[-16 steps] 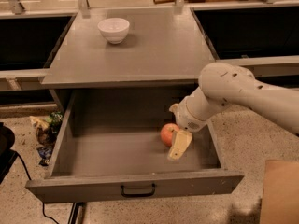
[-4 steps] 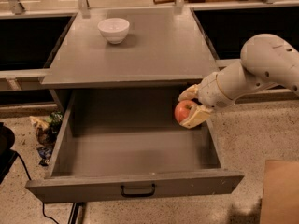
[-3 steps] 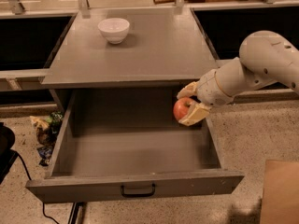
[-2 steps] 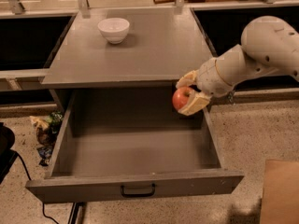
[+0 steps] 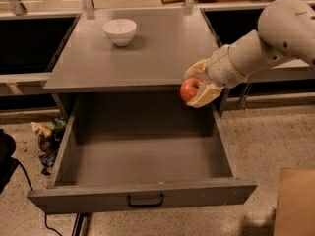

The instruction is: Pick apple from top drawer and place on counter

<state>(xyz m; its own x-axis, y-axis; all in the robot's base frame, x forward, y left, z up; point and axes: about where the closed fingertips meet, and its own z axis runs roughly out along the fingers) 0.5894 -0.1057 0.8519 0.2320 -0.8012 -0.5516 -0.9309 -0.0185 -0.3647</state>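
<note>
The red-orange apple (image 5: 189, 89) is held between the cream fingers of my gripper (image 5: 196, 85), which is shut on it. The gripper hangs in the air at the front right edge of the grey counter (image 5: 147, 53), about level with that edge and above the back right of the open top drawer (image 5: 142, 159). The white arm reaches in from the upper right. The drawer is pulled fully out, its grey inside bare, with a small black handle (image 5: 145, 200) on its front panel.
A white bowl (image 5: 120, 31) stands at the back left of the counter. Dark open shelves flank the cabinet on both sides. Crumpled wrappers (image 5: 48, 136) lie on the floor at the left. A brown box corner (image 5: 295, 203) shows at the lower right.
The gripper took hold of the apple in the drawer's back right and has lifted it up out of the drawer to counter-edge height, drifting slightly right.
</note>
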